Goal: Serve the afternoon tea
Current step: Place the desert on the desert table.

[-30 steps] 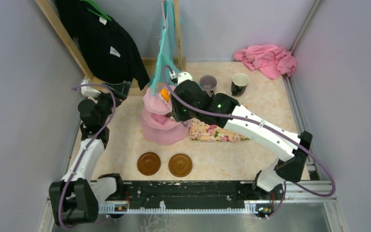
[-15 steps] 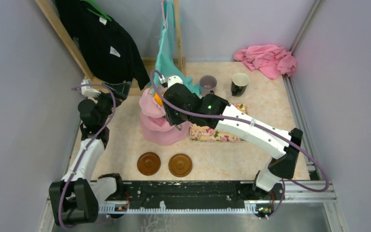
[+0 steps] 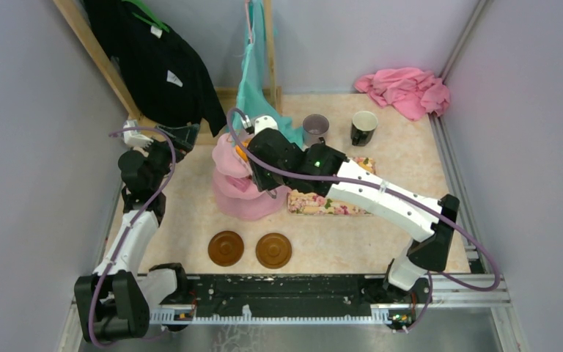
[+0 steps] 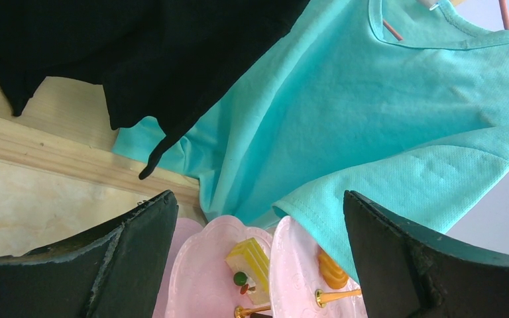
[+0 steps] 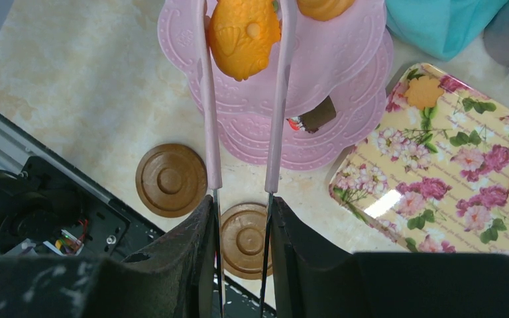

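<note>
Left of the stand (image 3: 238,202), the left gripper (image 4: 258,202) hangs with its fingers spread wide and nothing between them. Over the stand's top tier, the orange cake (image 5: 242,30) is pinched between the tips of the pink tongs (image 5: 278,99). The views leave unclear whether it rests on the tier or hangs just above it. The right gripper (image 5: 242,215) squeezes the tongs' arms partway together, so the cake lies well beyond its fingers, at the tongs' far end. The cake looks like a light, hard, rounded toy, likely slick. Thin, springy tongs could let it twist out, so the hold belongs across its widest middle. Just right of the stand lies the tray (image 3: 330,203), and two mugs (image 3: 315,128) stand behind it.
</note>
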Robot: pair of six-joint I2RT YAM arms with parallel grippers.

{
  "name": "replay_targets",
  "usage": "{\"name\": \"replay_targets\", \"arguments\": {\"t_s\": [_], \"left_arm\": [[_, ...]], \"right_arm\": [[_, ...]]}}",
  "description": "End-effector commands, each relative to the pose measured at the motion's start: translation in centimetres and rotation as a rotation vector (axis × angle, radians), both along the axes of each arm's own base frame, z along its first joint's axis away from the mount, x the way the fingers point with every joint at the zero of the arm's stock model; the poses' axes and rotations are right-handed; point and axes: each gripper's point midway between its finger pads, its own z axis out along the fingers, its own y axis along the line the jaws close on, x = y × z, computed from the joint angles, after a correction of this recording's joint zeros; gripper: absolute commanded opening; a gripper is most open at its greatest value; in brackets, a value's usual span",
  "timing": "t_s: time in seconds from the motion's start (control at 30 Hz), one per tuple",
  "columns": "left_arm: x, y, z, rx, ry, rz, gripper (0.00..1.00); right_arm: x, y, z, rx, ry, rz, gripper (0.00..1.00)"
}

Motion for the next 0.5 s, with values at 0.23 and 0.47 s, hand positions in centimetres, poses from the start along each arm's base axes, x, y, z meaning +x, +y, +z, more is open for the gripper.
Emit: {"name": "replay_targets", "arguments": {"t_s": [0.23, 0.47], "left_arm": [[-0.1, -0.1, 1.1, -0.002, -0.041, -0.013, 0.99], [-0.1, -0.2, 1.1, -0.002, -0.042, -0.015, 0.99]], "right_arm": [[-1.6, 0.1, 3.2, 0.1, -0.045, 0.015, 0.0], [-1.9, -0.8, 2.9, 0.107, -0.044, 0.0, 0.0]]}}
